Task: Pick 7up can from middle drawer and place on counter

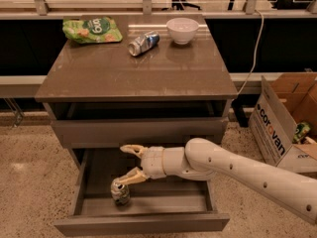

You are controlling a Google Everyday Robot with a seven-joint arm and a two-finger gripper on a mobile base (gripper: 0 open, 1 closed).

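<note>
The 7up can (120, 191) stands upright on the dark floor of the pulled-out middle drawer (143, 222), near its front left. My gripper (126, 164) reaches into the drawer from the right and is open. Its upper finger (132, 149) sits just under the drawer above. Its lower finger (130, 178) points down-left with its tip just above the can's top. The gripper holds nothing. The counter (138, 73) is the brown-grey cabinet top above.
On the counter lie a green snack bag (91, 29) at the back left, a blue-and-silver can (143, 43) on its side and a white bowl (182, 29). The drawer above (141, 130) is behind the arm. A cardboard box (287, 118) stands on the floor at right.
</note>
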